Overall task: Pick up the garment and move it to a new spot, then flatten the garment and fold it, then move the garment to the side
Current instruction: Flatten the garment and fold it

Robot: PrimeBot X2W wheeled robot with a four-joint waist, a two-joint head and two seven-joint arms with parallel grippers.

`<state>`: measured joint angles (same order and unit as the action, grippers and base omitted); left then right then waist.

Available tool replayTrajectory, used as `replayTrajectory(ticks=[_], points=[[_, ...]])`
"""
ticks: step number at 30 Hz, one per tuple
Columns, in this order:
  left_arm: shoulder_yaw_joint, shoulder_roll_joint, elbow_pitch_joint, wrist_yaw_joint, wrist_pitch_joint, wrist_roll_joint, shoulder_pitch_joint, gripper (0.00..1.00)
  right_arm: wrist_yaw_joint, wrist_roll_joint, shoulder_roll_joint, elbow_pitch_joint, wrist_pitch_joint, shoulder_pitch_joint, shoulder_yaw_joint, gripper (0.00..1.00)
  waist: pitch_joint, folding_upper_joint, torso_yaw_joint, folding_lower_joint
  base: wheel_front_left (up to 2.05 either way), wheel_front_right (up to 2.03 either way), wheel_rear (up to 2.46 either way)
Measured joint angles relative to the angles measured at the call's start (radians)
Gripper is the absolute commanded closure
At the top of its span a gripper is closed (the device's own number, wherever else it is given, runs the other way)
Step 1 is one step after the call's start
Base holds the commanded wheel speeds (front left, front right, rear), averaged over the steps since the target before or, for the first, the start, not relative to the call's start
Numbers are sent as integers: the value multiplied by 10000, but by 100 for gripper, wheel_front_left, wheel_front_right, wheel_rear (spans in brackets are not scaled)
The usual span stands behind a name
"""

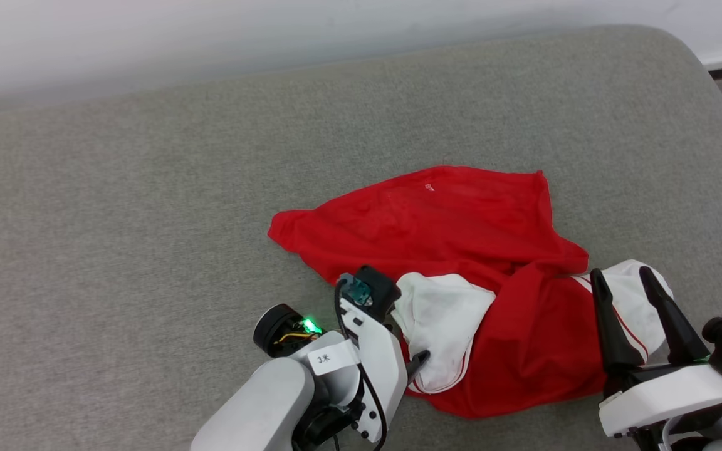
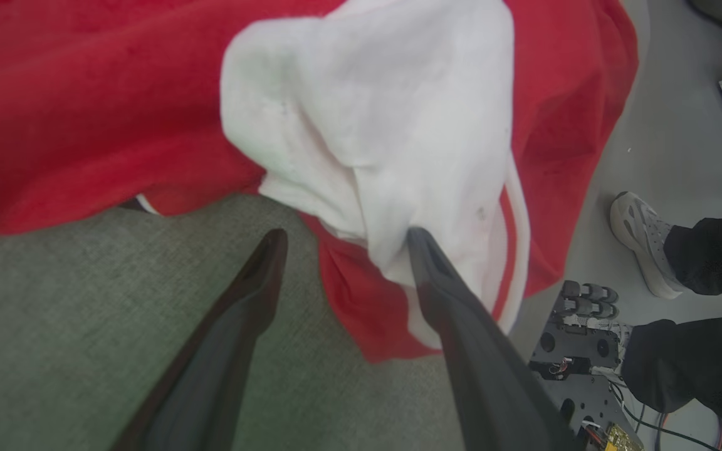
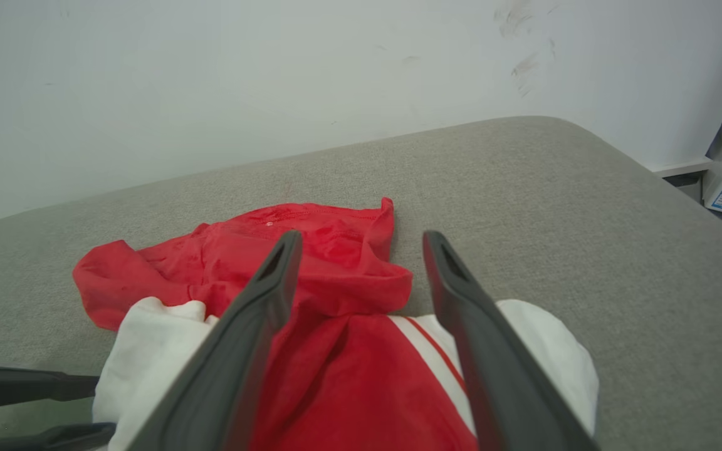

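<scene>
The garment is being shown crumpled on the grey tabletop, right of centre and low in the head view. The left tool is being held wide open at one white sleeve, and the right tool is being held wide open over the other sleeve at the lower right; nothing is being gripped.

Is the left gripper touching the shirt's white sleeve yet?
Cannot tell. In the left wrist view one fingertip of the open left gripper overlaps the white sleeve, but neither contact nor a gap shows plainly.
</scene>
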<state>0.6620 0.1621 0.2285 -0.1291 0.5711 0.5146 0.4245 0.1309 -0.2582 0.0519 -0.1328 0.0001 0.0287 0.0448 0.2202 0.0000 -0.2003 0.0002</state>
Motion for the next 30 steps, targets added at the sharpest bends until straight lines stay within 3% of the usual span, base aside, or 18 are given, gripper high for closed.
replayTrajectory(ticks=[2, 3, 4, 5, 12, 17, 18, 30], points=[[207, 44, 58, -2, 33, 38, 190, 0, 0, -71, -2, 174, -88, -81, -71, 0, 156, 0, -103, 0, 0, 0, 0], [278, 54, 61, -2, -35, 94, 274, 17, 0, -107, -2, 253, -119, -112, -88, 0, 220, 0, -146, 0, 0, 0, 0], [360, 100, 59, -2, -90, 98, 368, 76, 0, -144, -2, 337, -180, -148, -113, 0, 276, 0, -181, 0, 0, 0, 0], [387, 142, 58, -2, -230, 92, 440, 100, 0, -157, -2, 424, -228, -179, -109, 0, 321, 0, -209, 0, 0, 0, 0], [341, 499, -405, 21, -1116, -79, 627, 100, 0, -238, -4, 976, -395, -282, -52, 0, 189, 0, -26, 0, 0, 0, 0], [-25, 849, -1034, 401, -1643, -297, 595, 100, 0, -159, -8, 1045, -347, -276, 219, 0, -50, 0, 378, -1, 0, 0, 0], [-393, 1104, -1419, 763, -1896, -318, 338, 100, 0, -121, -8, 1041, -251, -251, 353, 0, -188, 0, 693, 0, 0, 0, 0], [-2610, 2190, -2313, 2748, -2792, 585, -2364, 100, 0, -46, -10, 740, 100, 79, 663, 0, -759, 0, 1873, -1, 0, 0, 0]])
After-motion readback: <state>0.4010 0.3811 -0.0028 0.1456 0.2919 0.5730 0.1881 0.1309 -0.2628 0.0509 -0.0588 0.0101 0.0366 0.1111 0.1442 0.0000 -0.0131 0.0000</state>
